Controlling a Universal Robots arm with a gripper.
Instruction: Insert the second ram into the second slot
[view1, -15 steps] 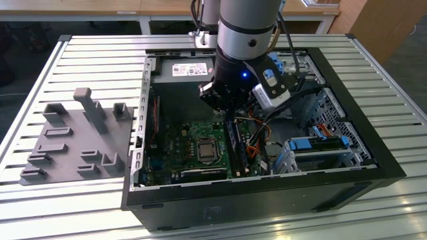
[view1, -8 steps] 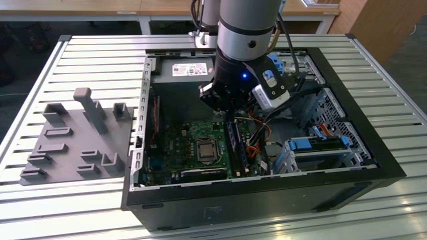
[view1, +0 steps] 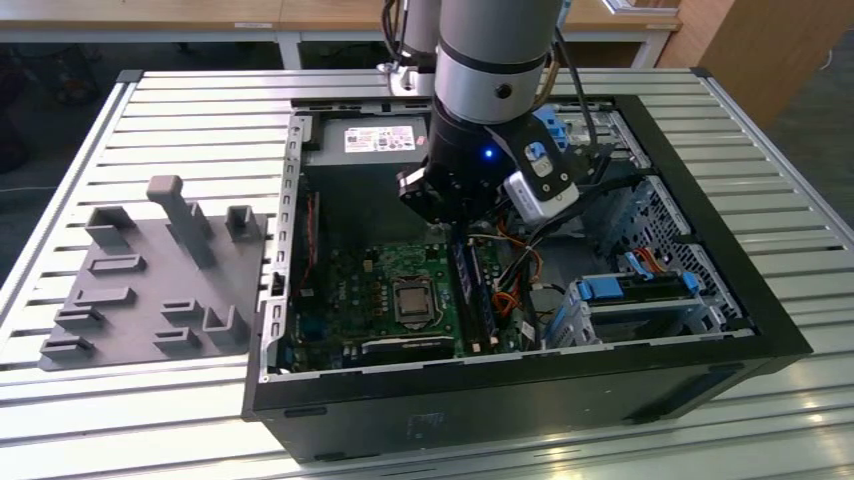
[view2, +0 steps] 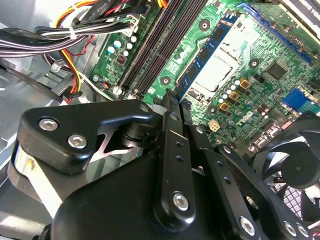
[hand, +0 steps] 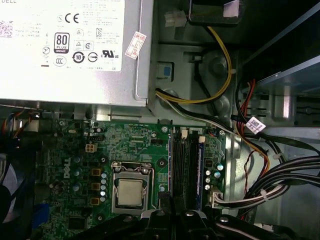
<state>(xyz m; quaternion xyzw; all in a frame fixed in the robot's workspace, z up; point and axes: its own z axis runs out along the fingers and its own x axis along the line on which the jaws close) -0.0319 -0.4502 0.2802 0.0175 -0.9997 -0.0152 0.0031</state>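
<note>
A slatted metal counter (view1: 160, 110) carries the open computer case (view1: 534, 385). I hold the end effector (view2: 172, 102) low over the green motherboard (hand: 75, 165), fingers pinched together at the memory slots (hand: 186, 165). The blue memory stick (view2: 209, 52) stands edge-on in a slot beside them, thin and chip-studded; I cannot tell whether it is fully seated. My concern: a tilted push could jam it or flex the board.

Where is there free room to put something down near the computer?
The slatted table is bare between the grey fixture and the far edge, and along the near edge. Inside the case it is crowded: the gripper hangs over the motherboard, with cables and drive bays beside it.
</note>
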